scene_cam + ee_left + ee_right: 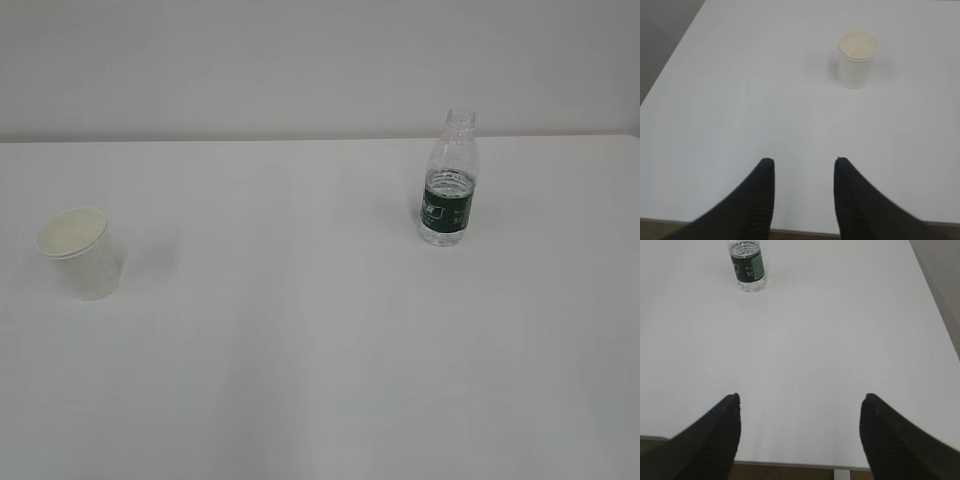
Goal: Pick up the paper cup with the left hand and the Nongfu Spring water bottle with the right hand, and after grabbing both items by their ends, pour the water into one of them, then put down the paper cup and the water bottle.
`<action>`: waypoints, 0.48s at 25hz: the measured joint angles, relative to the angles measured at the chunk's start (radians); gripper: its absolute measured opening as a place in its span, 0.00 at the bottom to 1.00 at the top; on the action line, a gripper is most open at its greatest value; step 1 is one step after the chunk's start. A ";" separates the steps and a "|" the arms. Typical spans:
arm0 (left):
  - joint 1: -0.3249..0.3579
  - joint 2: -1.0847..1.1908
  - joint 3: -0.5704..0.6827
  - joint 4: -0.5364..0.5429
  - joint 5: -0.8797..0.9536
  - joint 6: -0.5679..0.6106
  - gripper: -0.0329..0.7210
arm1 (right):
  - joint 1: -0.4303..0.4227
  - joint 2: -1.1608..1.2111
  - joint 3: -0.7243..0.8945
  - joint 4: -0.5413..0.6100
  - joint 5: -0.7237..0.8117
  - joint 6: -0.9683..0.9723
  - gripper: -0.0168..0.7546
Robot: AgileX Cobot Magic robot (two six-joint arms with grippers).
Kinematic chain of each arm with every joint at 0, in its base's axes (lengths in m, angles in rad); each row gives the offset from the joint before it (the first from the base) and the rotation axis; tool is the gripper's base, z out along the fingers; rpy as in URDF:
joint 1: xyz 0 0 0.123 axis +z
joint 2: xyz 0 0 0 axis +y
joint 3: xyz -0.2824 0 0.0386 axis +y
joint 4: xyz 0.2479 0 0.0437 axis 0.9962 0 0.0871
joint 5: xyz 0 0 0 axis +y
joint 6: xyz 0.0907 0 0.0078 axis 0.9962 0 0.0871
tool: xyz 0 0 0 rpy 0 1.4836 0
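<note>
Two grippers hung empty over the table [320, 380], jaws apart. The Nongfu Spring water bottle [747, 266] stood far ahead-left of the right hand [800, 412]; the paper cup [857, 60] stood ahead-right of the left hand [804, 172]. Each wanted centring first.

A white table [330, 350] stands before a plain grey wall [250, 60].

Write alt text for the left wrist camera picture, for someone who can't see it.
An upright white paper cup stands alone on a white table, ahead and slightly right of the left tool. The tool's two black fingers are apart and empty near the table's front edge.
</note>
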 joint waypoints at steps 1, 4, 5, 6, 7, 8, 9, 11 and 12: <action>0.000 0.000 0.000 0.000 0.000 0.000 0.42 | 0.000 0.000 0.000 0.000 0.000 0.000 0.74; 0.000 0.000 0.000 0.000 0.000 0.000 0.41 | 0.000 0.000 0.000 0.000 0.000 0.000 0.74; 0.000 0.000 0.000 0.000 0.000 0.000 0.40 | 0.000 0.000 0.000 0.000 0.000 0.000 0.74; 0.000 0.000 0.000 0.000 0.000 0.000 0.40 | 0.000 0.000 0.000 0.000 0.000 0.000 0.74; 0.000 0.000 0.000 0.000 0.000 0.000 0.40 | 0.000 0.000 0.000 0.000 0.000 0.000 0.74; 0.000 0.000 0.000 0.000 0.000 0.000 0.40 | 0.000 0.000 0.000 0.000 0.000 0.000 0.74; 0.000 0.000 0.000 0.000 0.000 0.000 0.40 | 0.000 0.000 0.000 0.000 0.000 0.000 0.74; 0.000 0.000 0.000 0.000 0.000 0.000 0.40 | 0.000 0.000 0.000 0.000 0.000 0.000 0.74; 0.000 0.000 0.000 0.000 0.000 0.000 0.40 | 0.000 0.000 0.000 0.000 0.000 0.000 0.74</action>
